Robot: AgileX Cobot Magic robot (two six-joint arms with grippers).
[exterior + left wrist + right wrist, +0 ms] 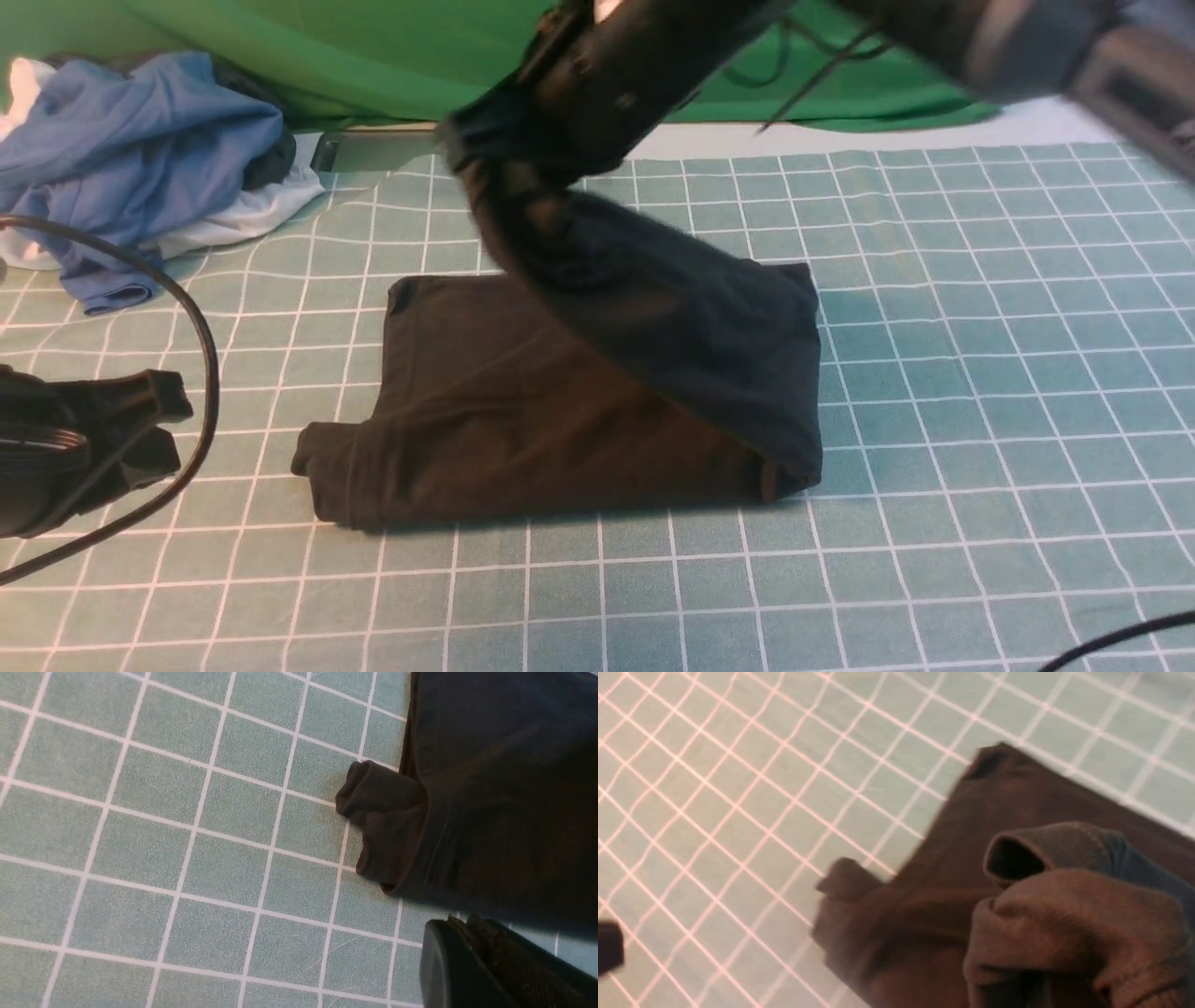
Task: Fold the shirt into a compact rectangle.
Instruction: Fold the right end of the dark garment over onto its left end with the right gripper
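The gridded mat [980, 373] lies bare along its near and right edges. The shirt [485, 401], part-folded, sits mid-mat; the right gripper [485, 159] pinches its raised flap above the far edge. The left gripper [154, 425], shut and empty, hovers near the left edge.

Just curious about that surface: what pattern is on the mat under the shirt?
Teal-green mat with a white square grid, clearest in the front view.

One black shirt [523, 401], one blue garment [131, 149], one white garment [252, 210], two grippers: left [154, 425], right [476, 154].
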